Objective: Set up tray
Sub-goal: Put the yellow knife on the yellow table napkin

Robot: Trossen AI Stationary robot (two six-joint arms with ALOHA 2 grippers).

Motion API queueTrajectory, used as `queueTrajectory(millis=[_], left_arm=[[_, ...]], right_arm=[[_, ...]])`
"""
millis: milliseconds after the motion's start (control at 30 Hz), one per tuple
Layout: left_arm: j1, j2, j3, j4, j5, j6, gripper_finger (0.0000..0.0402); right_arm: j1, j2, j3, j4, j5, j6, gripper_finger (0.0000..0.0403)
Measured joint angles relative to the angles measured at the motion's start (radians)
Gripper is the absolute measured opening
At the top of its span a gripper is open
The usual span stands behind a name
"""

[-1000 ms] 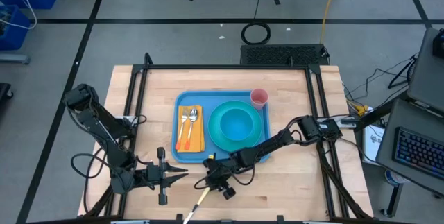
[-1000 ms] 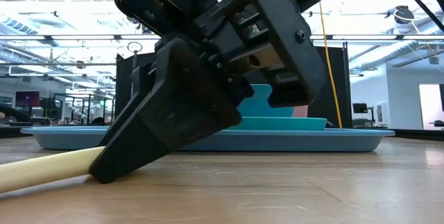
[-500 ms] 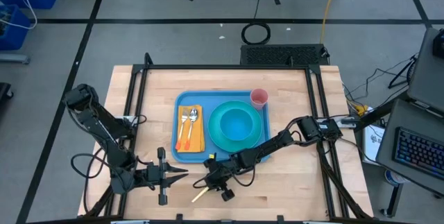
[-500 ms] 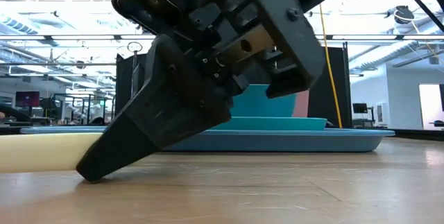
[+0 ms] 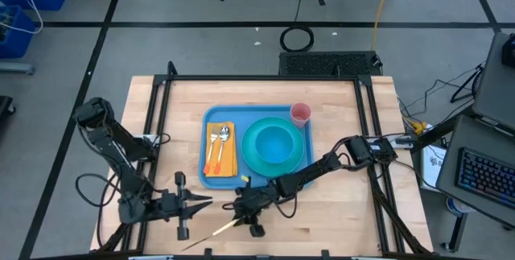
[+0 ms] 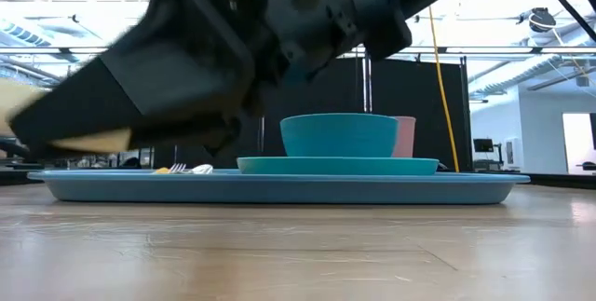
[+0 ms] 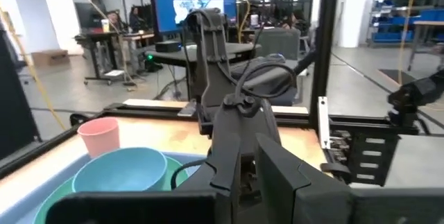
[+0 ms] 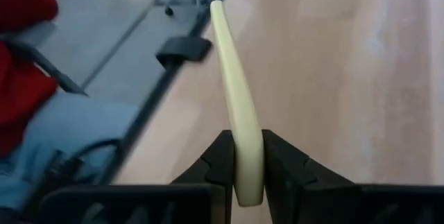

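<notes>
A: Tray [image 5: 256, 147], high view: blue, mid-table, long side across. On it an orange napkin [image 5: 220, 149] with fork and spoon [image 5: 224, 135], a turquoise plate [image 5: 276, 148] with a bowl [image 5: 275, 141], and a pink cup [image 5: 300, 113] at the far right corner.

B: Arms?

A: Right gripper [image 5: 240, 212] sits near the table's front edge, just ahead of the tray, clamped on a pale cream stick [image 5: 213, 231]. Left gripper [image 5: 208, 202] just beside it, fingers together, holding nothing.

B: Low view?

A: Tray rim [image 6: 279, 187] flat on the wood; bowl [image 6: 339, 135] on plate [image 6: 337, 165], cup [image 6: 406, 136] behind. Stick [image 6: 88, 140] lifted off the table.

B: Left wrist view?

A: Bowl [image 7: 121, 172], cup [image 7: 99, 137].

B: Right wrist view?

A: Both fingers [image 8: 222, 156] press the stick [image 8: 234, 106].
</notes>
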Motion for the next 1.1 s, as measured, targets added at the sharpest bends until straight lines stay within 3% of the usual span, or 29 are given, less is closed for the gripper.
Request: queueTrajectory(millis=[167,333,500,600,767,867,967,1100], left_arm=[[-0.001,0.000,0.000,-0.002,0.056,-0.075,0.0047],[-0.002,-0.001,0.000,0.124,0.056,-0.054,0.0047],[-0.026,-0.002,0.000,0.337,0.048,0.192,0.0047],[-0.035,-0.002,0.000,0.437,0.047,0.357,0.0047],[-0.056,-0.002,0.000,0.641,0.054,0.657,0.0047],[-0.076,-0.002,0.000,0.751,0.120,0.783,0.0047],[-0.088,-0.002,0.000,0.801,0.160,0.839,0.0047],[-0.084,-0.002,-0.001,0.820,0.160,0.841,0.0047]], right_arm=[[0.019,0.000,0.000,0.066,0.056,0.081,0.0040],[0.033,-0.001,0.000,0.156,0.117,0.105,0.0040],[0.057,-0.003,-0.001,0.199,0.160,0.092,0.0040],[0.064,-0.005,-0.022,0.246,0.248,0.075,0.0040],[0.046,-0.085,-0.181,0.424,0.391,0.023,0.0040],[0.023,-0.174,-0.320,0.606,0.443,0.010,0.0040],[0.012,-0.259,-0.454,0.750,0.459,0.006,0.0040],[0.021,-0.369,-0.555,0.797,0.493,-0.038,0.0040]])
